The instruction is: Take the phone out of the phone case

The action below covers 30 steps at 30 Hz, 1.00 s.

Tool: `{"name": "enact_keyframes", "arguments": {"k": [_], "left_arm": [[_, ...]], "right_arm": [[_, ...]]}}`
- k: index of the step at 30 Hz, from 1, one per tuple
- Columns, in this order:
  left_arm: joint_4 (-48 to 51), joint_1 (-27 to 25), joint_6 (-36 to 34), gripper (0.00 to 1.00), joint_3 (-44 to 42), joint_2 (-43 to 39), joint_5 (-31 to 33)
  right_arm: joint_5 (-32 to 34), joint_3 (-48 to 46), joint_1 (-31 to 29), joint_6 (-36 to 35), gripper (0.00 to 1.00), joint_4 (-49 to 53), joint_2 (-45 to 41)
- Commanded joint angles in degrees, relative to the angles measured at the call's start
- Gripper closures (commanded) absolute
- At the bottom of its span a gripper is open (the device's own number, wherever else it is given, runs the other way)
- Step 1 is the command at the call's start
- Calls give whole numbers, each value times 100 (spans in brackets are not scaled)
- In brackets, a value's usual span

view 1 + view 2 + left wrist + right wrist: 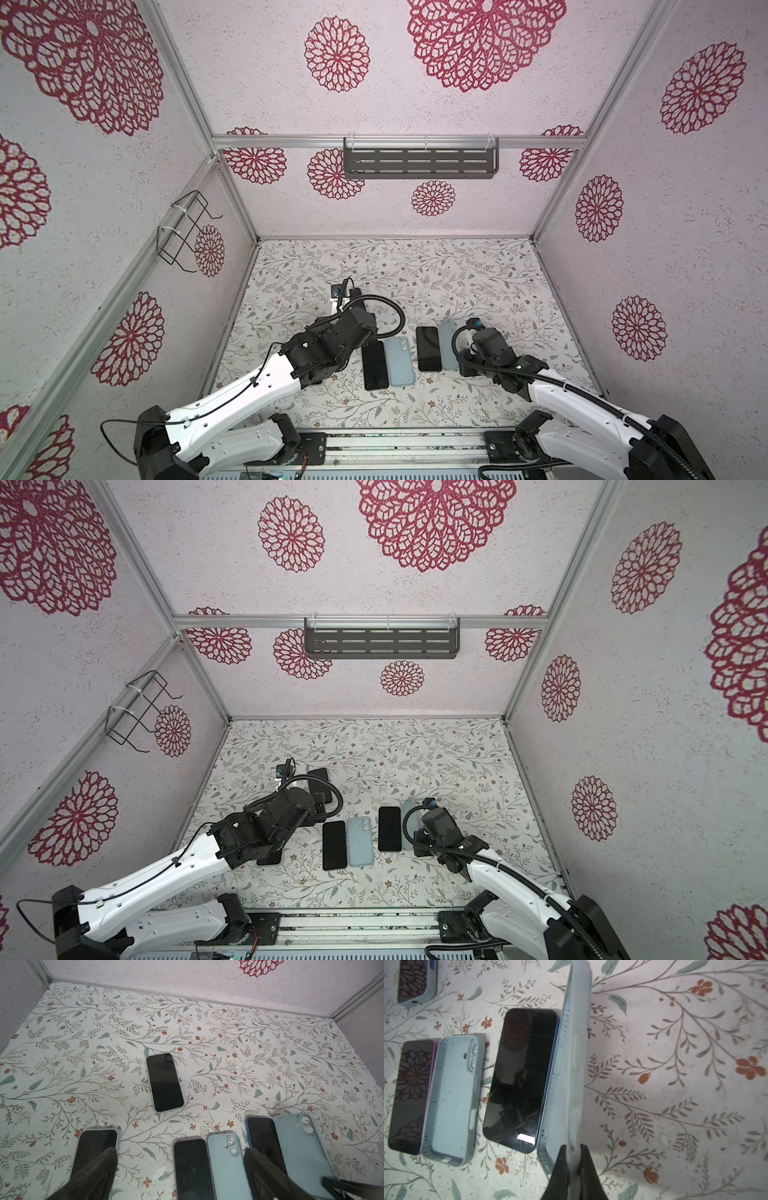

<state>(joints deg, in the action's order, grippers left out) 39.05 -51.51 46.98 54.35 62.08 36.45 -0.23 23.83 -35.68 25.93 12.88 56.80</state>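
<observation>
**Phone out, case pinched on edge**

On the flowered table (478, 282), starting at the left: a cased phone (97, 1140), screen up, partly behind one finger of the left gripper (180, 1150). Fingers (104, 1167) of that gripper spread wide, holding nothing, hanging above the near row of phones. Farther back, well apart from the row, a second cased phone (165, 1082), also screen up.

Next along, in both top views, a bare dark phone (374, 365) flat on the table. Just beside it, an empty pale blue case (400, 361), open side up, camera cutouts at the far end.

Right of that pair, the blue-edged phone (429, 348), lying screen up and out of its case. Just beside it, the phone case (573, 1076), pale blue and empty, tipped up on one long edge. Contact between the two: not clear.

At the right end, the right gripper (573, 1147), fingers (560, 1172) drawn narrow and clamped on a side wall of the tipped case, close to its near end.
</observation>
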Motion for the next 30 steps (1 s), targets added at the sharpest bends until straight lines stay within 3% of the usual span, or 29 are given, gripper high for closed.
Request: {"name": "enact_keyframes", "arguments": {"k": [1,10,17,30], "left_arm": [[101,114,-75,1,-91,-76,-54],[90,128,-102,2,-144,11,-74],[91,138,-105,2,-161,34,-99],[373,198,169,2,-205,-73,-121]], "right_arm": [[-549,-6,-66,-299,100,-163,88],[-1146,-82,-183,-104,100,-205,167],[-1374,-266,-407,467,100,-668,174],[-881,-442,-1149,1896,100,-1279,381]]}}
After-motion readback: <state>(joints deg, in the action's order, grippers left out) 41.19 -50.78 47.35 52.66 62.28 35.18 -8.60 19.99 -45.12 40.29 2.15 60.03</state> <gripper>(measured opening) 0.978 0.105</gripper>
